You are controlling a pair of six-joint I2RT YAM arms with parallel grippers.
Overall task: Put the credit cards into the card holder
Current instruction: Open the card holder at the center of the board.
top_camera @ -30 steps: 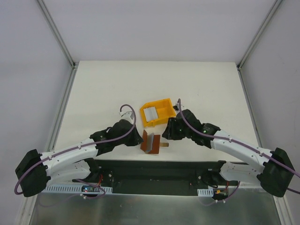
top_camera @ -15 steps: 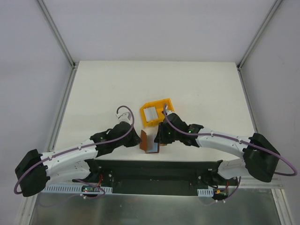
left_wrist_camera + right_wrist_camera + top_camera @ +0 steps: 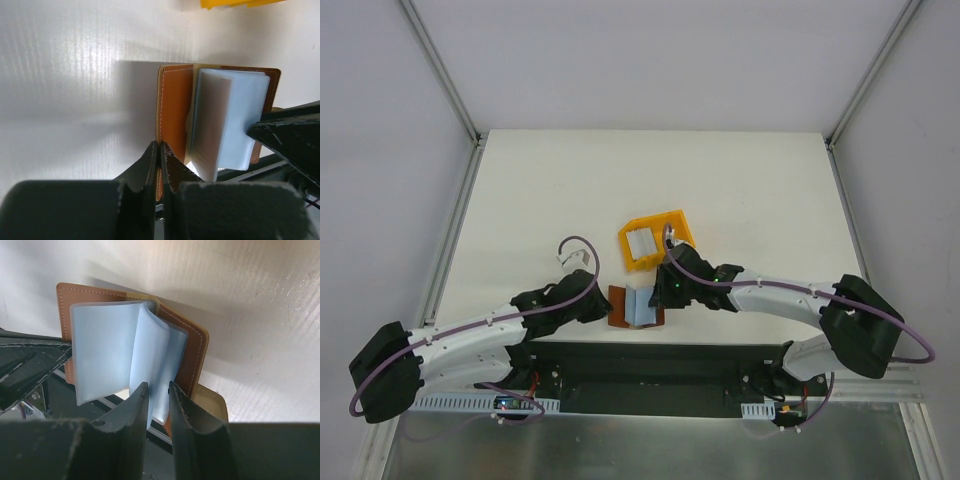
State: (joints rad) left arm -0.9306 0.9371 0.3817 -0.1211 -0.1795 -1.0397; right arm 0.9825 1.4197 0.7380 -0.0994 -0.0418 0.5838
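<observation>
The card holder (image 3: pixel 638 306), brown leather with pale blue-grey sleeves, lies open at the table's near edge. My left gripper (image 3: pixel 607 306) is shut on the edge of its left cover (image 3: pixel 175 107), seen pinched between the jaws in the left wrist view. My right gripper (image 3: pixel 661 291) reaches in from the right. In the right wrist view its jaws stand close together around a bunch of the sleeves (image 3: pixel 152 347), with the brown cover (image 3: pixel 196 360) just to their right. The credit cards (image 3: pixel 640 243) lie white-grey inside the yellow bin (image 3: pixel 672 226).
The yellow bin stands just behind the card holder, partly hidden beneath my right gripper. The black base rail (image 3: pixel 650 360) runs along the table's near edge right below the holder. The snap tab (image 3: pixel 212 400) sticks out under the right fingers.
My right gripper has swung left and nearer onto the holder's sleeves, and its jaws have narrowed. The left gripper has pulled the cover down toward the near edge, so the holder lies wider open.
</observation>
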